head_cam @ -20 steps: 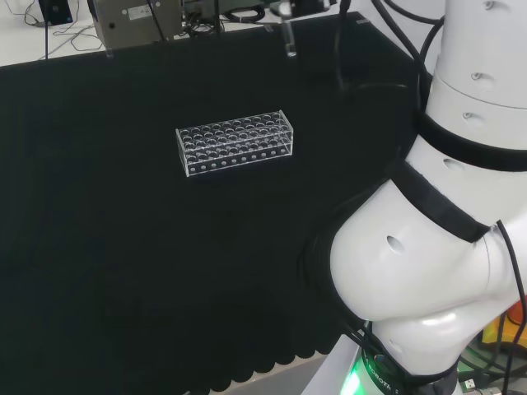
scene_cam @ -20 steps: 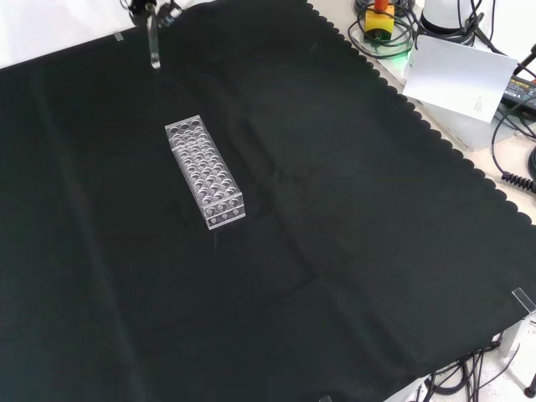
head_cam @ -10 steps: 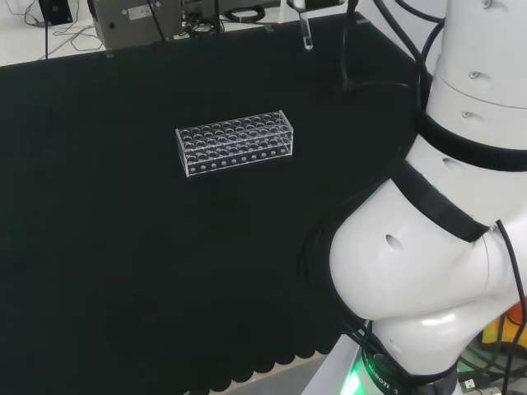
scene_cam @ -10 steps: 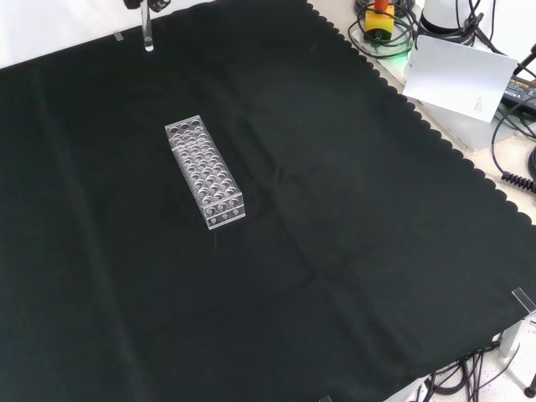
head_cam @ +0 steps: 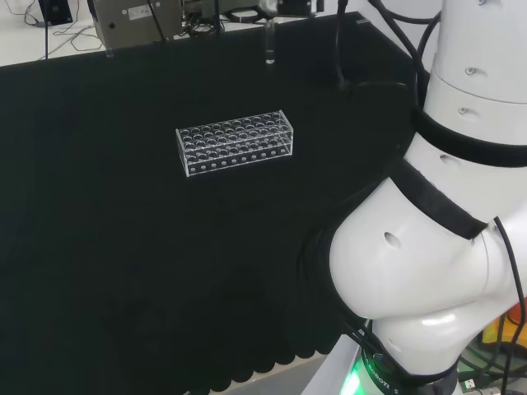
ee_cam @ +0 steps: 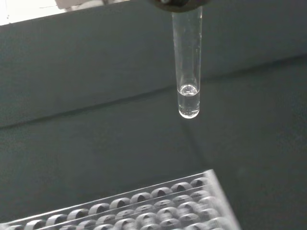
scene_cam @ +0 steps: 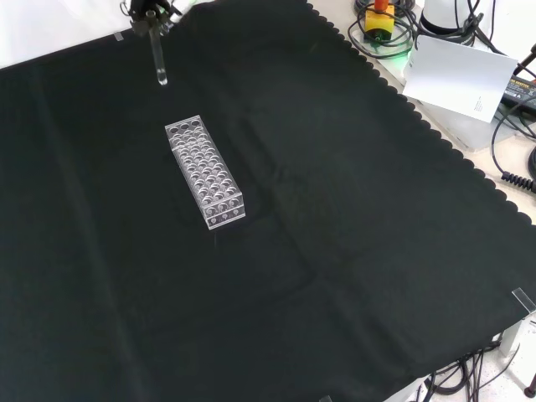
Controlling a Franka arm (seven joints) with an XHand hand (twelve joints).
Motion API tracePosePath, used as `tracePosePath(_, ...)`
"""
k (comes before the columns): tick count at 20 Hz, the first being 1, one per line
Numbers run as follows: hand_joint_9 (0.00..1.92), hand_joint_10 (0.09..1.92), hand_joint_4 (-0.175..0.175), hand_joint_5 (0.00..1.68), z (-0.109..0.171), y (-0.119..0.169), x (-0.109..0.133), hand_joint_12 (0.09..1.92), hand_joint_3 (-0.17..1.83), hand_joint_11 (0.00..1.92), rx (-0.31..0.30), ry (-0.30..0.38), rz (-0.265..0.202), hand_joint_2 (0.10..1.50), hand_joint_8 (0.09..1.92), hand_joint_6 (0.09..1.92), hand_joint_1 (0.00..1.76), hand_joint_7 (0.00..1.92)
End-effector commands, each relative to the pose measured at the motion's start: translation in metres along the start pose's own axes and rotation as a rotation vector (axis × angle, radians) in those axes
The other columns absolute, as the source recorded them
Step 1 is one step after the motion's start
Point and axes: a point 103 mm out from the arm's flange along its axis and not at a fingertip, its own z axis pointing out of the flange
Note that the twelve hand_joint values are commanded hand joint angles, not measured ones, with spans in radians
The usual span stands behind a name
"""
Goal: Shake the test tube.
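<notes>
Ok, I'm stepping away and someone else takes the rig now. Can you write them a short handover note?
Hand: shut on the test tube, holding it by its top, upright, in the air above the cloth.
Tube: a little clear liquid at the bottom, seen in the wrist view.
Rack: clear, standing on the cloth, apart from the tube; no tubes visible in it.
Done: tube picked up and raised.
Left: shake it; how far that has got can't be judged from this moment.

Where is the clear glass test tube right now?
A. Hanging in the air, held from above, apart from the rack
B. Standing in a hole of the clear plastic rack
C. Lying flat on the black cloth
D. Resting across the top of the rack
A: the clear glass test tube hangs upright from the hand, a little liquid at its bottom, clear of the clear plastic rack on the black cloth.
</notes>
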Motion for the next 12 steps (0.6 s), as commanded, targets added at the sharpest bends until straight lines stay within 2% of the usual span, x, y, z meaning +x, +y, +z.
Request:
tracePosePath(1,1.08,0.87,-0.175,1.05,0.011,-0.008,0.069,0.9,0.0,1.27,0.085,0.263,-0.089,1.06,1.15,0.53,1.4,1.1)
tracePosePath(6,1.08,0.87,-0.175,1.05,0.003,-0.011,0.098,0.9,0.0,1.27,0.091,0.321,-0.145,1.06,1.15,0.52,1.4,1.1)
tracePosePath(9,1.08,0.87,-0.175,1.05,0.0,-0.012,0.105,0.9,0.0,1.27,0.101,0.36,-0.156,1.06,1.15,0.52,1.4,1.1)
tracePosePath(12,1.08,0.87,-0.175,1.05,-0.002,-0.013,0.107,0.9,0.0,1.27,0.101,0.369,-0.164,1.06,1.15,0.52,1.4,1.1)
